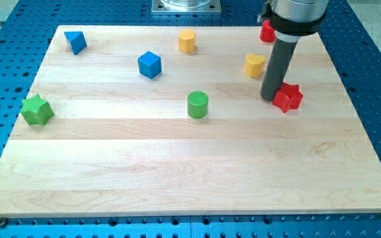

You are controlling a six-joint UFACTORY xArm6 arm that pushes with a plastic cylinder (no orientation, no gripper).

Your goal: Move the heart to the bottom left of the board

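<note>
The yellow heart (254, 65) lies on the wooden board (177, 165) in the upper right part. My tip (270, 98) stands on the board just below and to the right of the heart, a small gap apart from it. The tip touches the left side of a red star (288, 98). The rod rises from the tip to the view's top edge.
A red block (266, 32) sits at the top right, partly hidden behind the rod's collar. A yellow hexagon (187, 40), blue cube (149, 64), blue triangle (76, 41), green cylinder (198, 104) and green star (37, 110) lie further left.
</note>
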